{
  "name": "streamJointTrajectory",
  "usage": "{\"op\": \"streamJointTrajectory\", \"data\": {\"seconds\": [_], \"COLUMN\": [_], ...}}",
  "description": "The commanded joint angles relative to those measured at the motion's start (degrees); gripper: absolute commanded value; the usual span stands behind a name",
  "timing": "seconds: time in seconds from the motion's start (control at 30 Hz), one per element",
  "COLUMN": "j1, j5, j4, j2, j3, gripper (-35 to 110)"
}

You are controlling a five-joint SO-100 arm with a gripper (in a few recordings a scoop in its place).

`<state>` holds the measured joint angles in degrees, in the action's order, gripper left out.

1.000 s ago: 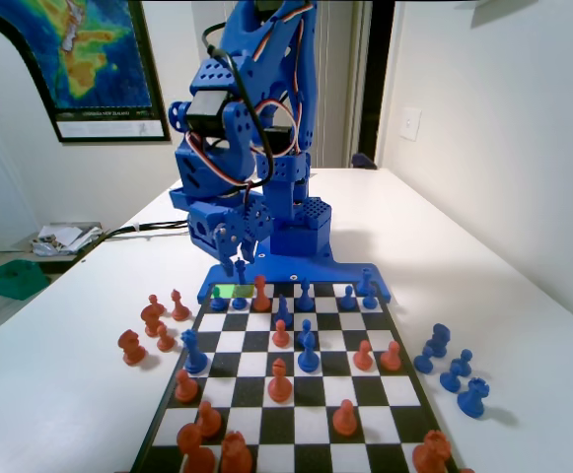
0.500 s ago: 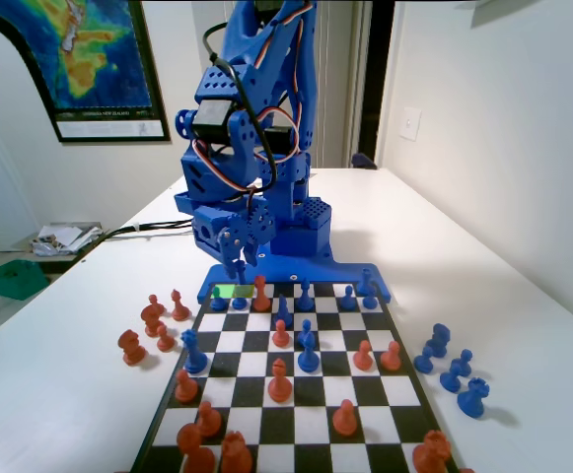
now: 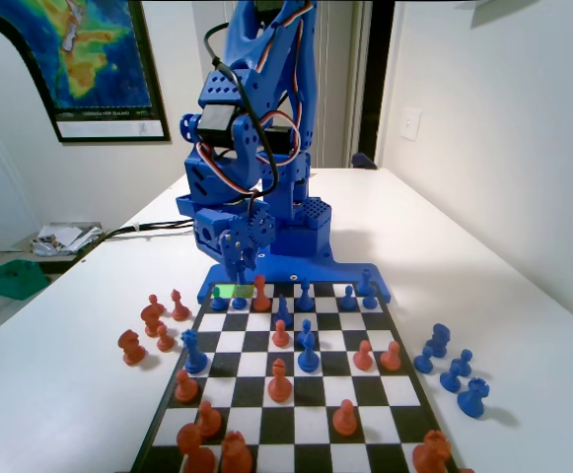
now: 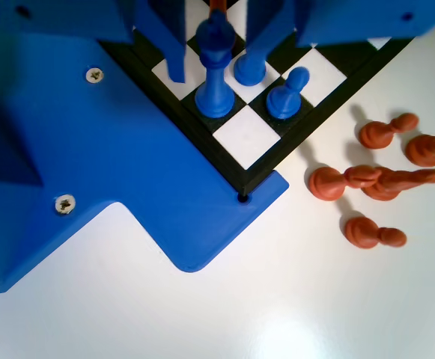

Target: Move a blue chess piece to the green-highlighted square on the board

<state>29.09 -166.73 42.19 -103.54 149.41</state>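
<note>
Roughly at the upper left of the board's far edge in the fixed view, the gripper [image 3: 239,258] hangs low, just above the green-highlighted square [image 3: 229,292]. Its jaws are parted. In the wrist view a strip of white square shows between the left jaw and the blue chess piece [image 4: 216,75]. I cannot make out the right jaw's edge, but nothing looks pinched.

- The tall piece stands upright on a black square, one square in from the corner of the board [image 4: 224,161] and close to the dark rim. From the fixed view I cannot tell whether its foot sits fully on the green.
- Wrist view, blue pieces near this corner: three. They are the tall one, a short pawn [image 4: 284,93] on the next black square to the right, and a round foot [image 4: 249,71] between them, its top lost against the gripper.
- The white corner square [image 4: 245,137] is bare.
- Off the board, right of the wrist view: five orange pieces [image 4: 370,233], clustered near the rim.
- Fixed view, right side of the bench [image 4: 314,299]: I count five loose blue pieces [image 3: 452,367].
- Bare white bench fills the lower wrist view.
</note>
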Motion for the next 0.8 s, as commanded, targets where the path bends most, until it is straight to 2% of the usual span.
{"op": "streamJointTrajectory", "data": {"seconds": [0.0,0.3,0.63,0.77], "j1": [0.8,1.5,3.3,4.6], "j5": [-15.6,-17.0,-17.8,-18.5], "j4": [-0.1,-0.4,18.4,19.7], "j2": [-1.2,-1.5,-2.5,-2.5], "j3": [0.5,0.9,-11.7,-13.1], "gripper": [4,1,1,1]}}
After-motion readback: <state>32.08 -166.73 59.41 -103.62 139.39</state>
